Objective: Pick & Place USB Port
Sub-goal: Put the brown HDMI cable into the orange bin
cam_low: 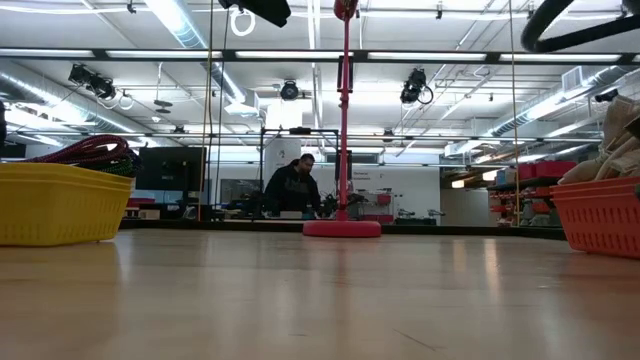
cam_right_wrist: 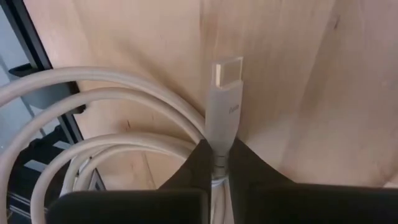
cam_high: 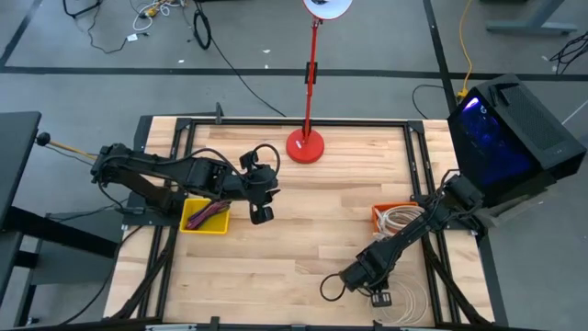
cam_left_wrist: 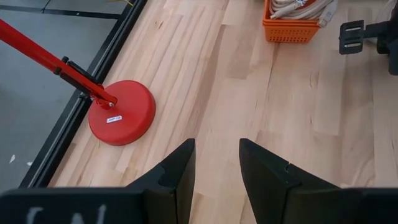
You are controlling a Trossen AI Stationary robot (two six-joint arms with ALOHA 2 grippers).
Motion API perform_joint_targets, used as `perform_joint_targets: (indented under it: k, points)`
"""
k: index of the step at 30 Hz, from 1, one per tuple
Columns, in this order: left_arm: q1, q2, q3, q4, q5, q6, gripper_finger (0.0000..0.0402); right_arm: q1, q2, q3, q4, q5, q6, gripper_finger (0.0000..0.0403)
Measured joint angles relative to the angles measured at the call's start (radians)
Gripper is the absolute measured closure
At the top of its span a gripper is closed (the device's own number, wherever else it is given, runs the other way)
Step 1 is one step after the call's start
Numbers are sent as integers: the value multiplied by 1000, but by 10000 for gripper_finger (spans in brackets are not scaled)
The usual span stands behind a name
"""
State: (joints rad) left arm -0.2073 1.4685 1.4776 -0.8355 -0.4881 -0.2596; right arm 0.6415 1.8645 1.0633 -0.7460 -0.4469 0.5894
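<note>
Clamped in the right gripper (cam_right_wrist: 217,163), fingers closed on the neck of the white USB cable (cam_right_wrist: 222,112); plug pointing straight out ahead of the fingertips along the wrist's line, coils trailing behind; held low over the table's near edge, beside the right rail; orange basket (cam_high: 384,213) near, up the right side; yellow basket (cam_high: 204,221) well apart across bare wood (cam_high: 303,230), probably the longer carry; left gripper (cam_left_wrist: 214,163) hovering by that yellow basket, fingers parted, holding nothing.

grey floor (cam_high: 386,37), ceiling strip lights (cam_low: 180,20), person (cam_low: 295,188).
</note>
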Motion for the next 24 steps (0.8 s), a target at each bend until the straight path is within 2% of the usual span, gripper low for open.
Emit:
perform_joint_targets:
  k: [10, 16, 24]
  points:
    - [1, 0, 0, 15, -6, 1, 271, -78, -132, 10, 0, 99, 18, 387]
    - [1, 0, 0, 22, -6, 0, 271, -143, -241, 43, -111, 161, -29, 387]
    - [1, 0, 0, 25, -7, 0, 271, -238, -427, 102, -191, 182, -51, 387]
